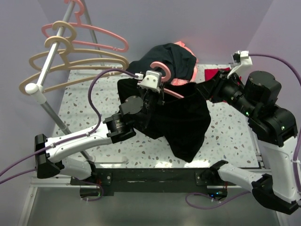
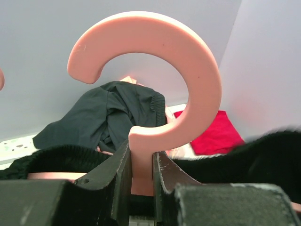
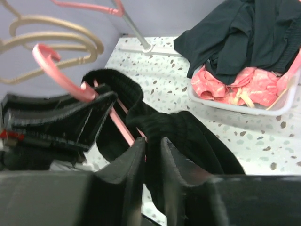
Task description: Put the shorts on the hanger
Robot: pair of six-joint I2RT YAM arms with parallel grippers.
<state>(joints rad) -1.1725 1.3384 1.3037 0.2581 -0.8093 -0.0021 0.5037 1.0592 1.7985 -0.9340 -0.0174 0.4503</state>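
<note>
Your left hand (image 2: 141, 162) clamps the hanger (image 2: 197, 66) at its neck. The shorts (image 1: 188, 122) are partly draped over it. Right hand (image 3: 151, 150) is at the waistband, grip unclear. Finish seating them.

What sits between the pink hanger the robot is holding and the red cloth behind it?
A dark grey-green garment heaped over pink fabric, clearest in the top view.

overhead looks down; close wrist views share the hanger (image 2: 202, 70).
</note>
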